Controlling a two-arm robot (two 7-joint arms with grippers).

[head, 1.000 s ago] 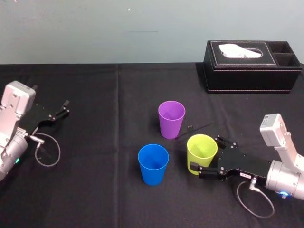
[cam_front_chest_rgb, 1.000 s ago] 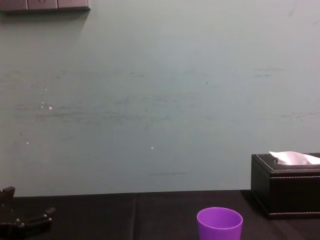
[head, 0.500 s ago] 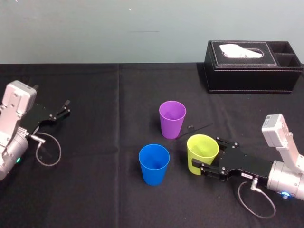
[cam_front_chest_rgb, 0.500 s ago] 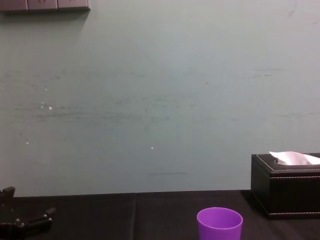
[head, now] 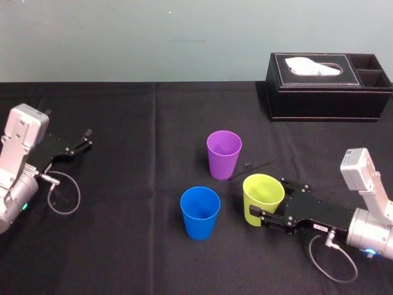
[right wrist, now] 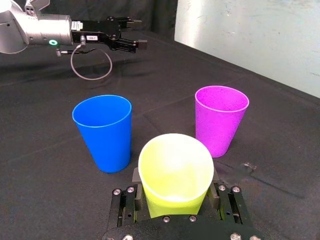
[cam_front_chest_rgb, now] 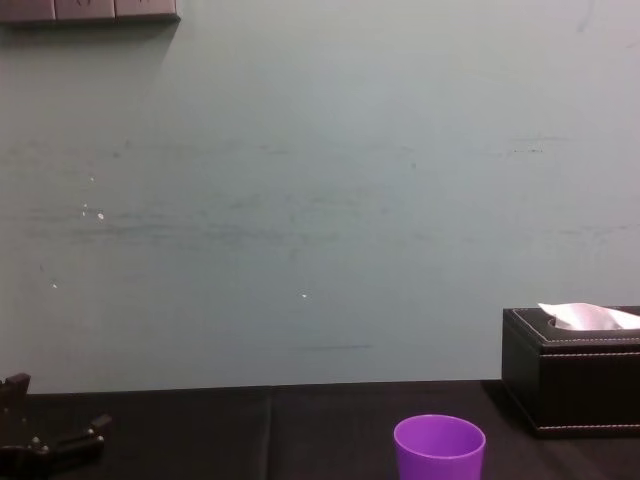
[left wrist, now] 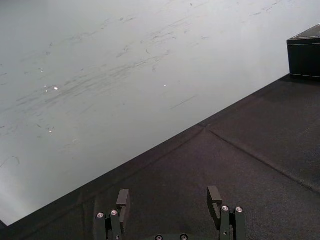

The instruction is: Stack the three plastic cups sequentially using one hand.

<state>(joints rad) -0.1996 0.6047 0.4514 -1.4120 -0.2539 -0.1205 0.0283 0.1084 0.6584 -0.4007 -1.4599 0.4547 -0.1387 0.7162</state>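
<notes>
Head view: claw (head: 269,198) around yellow-green cup (head: 259,206)

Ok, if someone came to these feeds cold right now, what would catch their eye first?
The bright cups on the black table: the right gripper clamps the yellow-green cup at front right, with the blue cup to its left and the purple cup just behind, both upright. Next come the black tissue box at the far right and the left gripper, parked open at the table's left side.
</notes>
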